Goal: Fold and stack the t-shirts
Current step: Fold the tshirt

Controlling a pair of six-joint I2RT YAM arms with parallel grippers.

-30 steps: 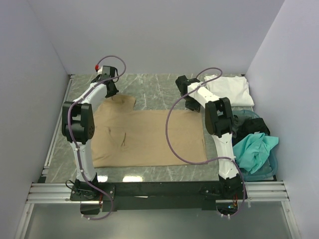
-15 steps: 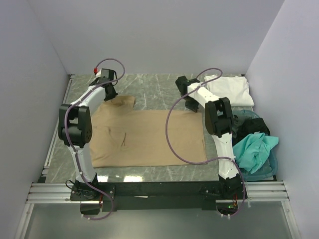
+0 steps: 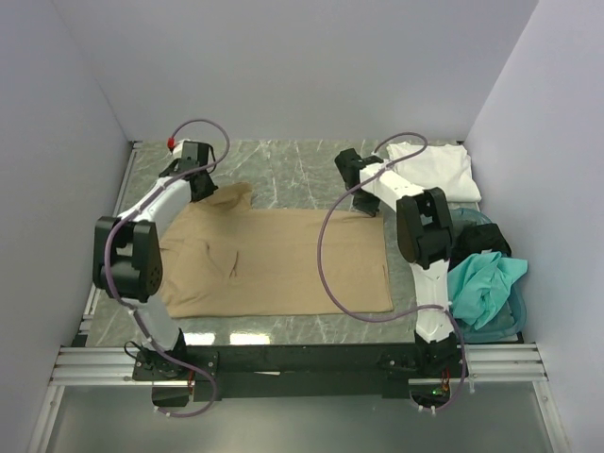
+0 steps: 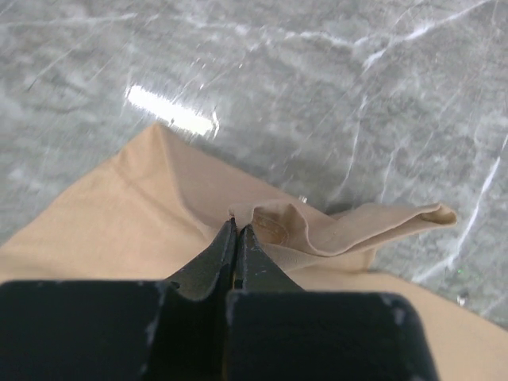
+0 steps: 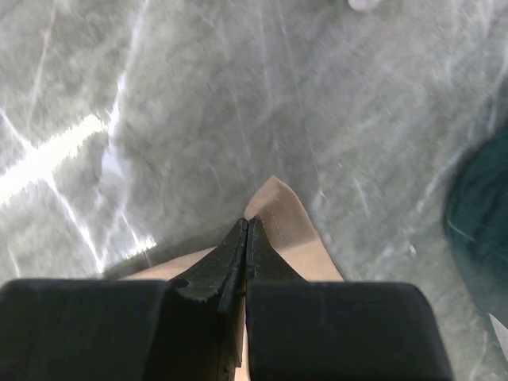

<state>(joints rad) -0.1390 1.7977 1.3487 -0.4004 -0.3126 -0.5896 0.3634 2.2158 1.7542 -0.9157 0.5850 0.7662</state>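
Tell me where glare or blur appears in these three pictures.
Top external: sharp, even light, small glare patches on the table near edge. Left wrist: one bright glare streak beside the tan t-shirt; cloth fairly sharp. Right wrist: table smeared by blur, glare streak at left.

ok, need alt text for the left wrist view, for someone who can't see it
The left gripper is shut on a pinched edge of the tan t-shirt. A loose fold of the cloth lies off to the picture's right on the grey marbled table.
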